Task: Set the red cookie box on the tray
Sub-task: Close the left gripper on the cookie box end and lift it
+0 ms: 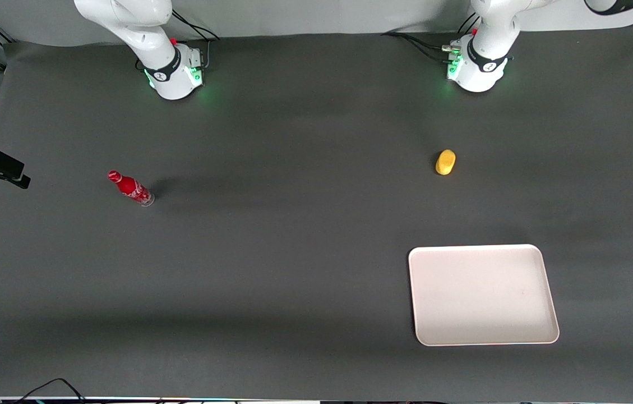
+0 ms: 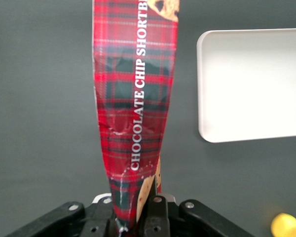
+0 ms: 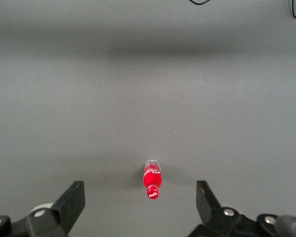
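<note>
The red cookie box (image 2: 135, 89), long, narrow and dark-red tartan with "CHOCOLATE CHIP SHORTBREAD" lettering, shows only in the left wrist view. My left gripper (image 2: 135, 207) is shut on one end of it, and the box stretches away from the jaws. Box and gripper are held high above the dark table, out of the front view. Below them, the cream-white tray (image 2: 256, 84) lies beside the box's line, apart from it. In the front view the tray (image 1: 481, 294) lies flat with nothing on it, near the front edge toward the working arm's end.
A small yellow object (image 1: 445, 162) lies on the table between the tray and the working arm's base, also seen from the wrist (image 2: 286, 225). A small red bottle (image 1: 130, 188) stands toward the parked arm's end of the table.
</note>
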